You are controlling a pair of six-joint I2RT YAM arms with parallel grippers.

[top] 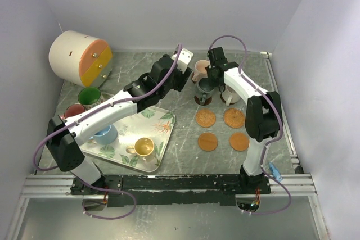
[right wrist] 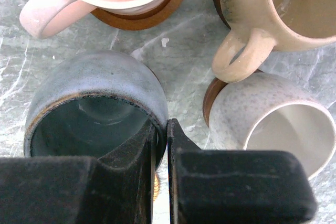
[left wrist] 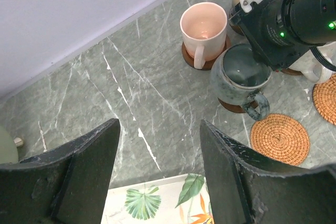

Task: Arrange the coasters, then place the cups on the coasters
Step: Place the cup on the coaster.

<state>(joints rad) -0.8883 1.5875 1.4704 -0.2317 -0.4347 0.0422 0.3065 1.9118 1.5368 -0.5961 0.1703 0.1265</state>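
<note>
My right gripper is shut on the rim of the dark grey cup, one finger inside and one outside. That cup stands over a dark brown coaster. Behind it the pink cup sits on a coaster. Beside it are the tan cup and the cream cup, each on a coaster. Several bare orange coasters lie nearer. My left gripper hangs open and empty over the tray's far edge. The yellow cup and the light blue cup stand on the tray.
The leaf-print tray lies at the near left. A red cup and a green cup stand on its left end. The big white-and-orange cylinder fills the back left corner. Walls close in on three sides.
</note>
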